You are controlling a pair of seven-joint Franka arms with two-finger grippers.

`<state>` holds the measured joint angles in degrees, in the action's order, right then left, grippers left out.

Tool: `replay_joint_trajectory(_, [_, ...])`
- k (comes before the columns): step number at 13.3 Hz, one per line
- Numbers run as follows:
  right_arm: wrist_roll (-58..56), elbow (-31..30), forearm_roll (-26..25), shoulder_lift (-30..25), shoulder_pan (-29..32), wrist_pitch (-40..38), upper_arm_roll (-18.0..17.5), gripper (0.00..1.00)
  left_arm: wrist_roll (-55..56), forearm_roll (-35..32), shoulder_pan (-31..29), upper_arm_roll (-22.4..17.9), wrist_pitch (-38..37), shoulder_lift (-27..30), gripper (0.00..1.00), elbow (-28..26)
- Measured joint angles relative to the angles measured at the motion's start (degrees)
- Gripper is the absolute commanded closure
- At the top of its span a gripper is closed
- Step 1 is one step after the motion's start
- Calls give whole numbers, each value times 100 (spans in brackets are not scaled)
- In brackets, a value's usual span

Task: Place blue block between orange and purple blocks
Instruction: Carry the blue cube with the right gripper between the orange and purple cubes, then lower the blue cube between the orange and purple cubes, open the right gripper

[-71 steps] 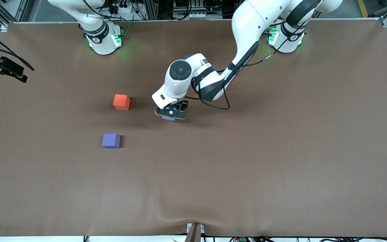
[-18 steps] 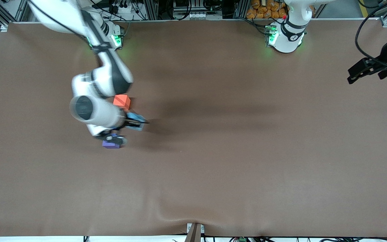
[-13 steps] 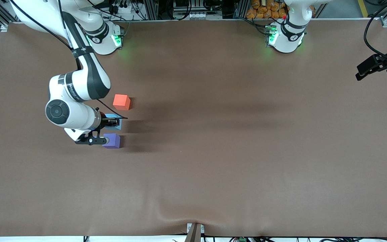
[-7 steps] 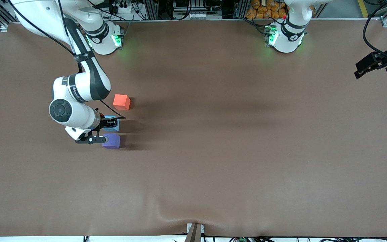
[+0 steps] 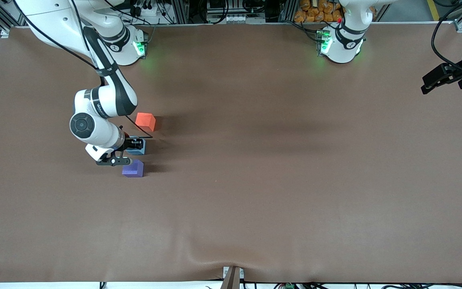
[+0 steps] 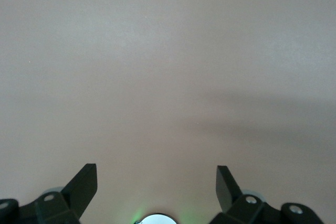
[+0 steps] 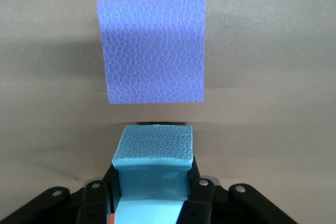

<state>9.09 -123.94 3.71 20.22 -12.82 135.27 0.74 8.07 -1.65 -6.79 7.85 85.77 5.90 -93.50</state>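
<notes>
Blue block, my small sky-blue matte cube, sits pinched in my right gripper low over the brown table, in the gap between the orange-red matte cube and the violet-purple matte cube that lies nearer the front camera. To do this well I judge I should centre it between them, lower it flat until it rests, then part my fingers without nudging either neighbour. My left gripper waits spread wide over the left arm's end of the table.

Even, bright overhead light is cast on the table, and soft shadows are thrown toward the left arm's end. No glare is seen. The purple block is rendered sharply; a washed-out, pale surface is shown in the left wrist view.
</notes>
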Motion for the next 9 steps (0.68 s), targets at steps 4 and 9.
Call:
replay_joint_trajectory(4, [154,-38,265,-1,-8,103,-47,100,0,0,-2,-2,0,0,0,0])
replay_joint_trajectory(9, [164,-48,312,-1,-17,115,-65,100,0,0,-11,-39,-45,0,0,0])
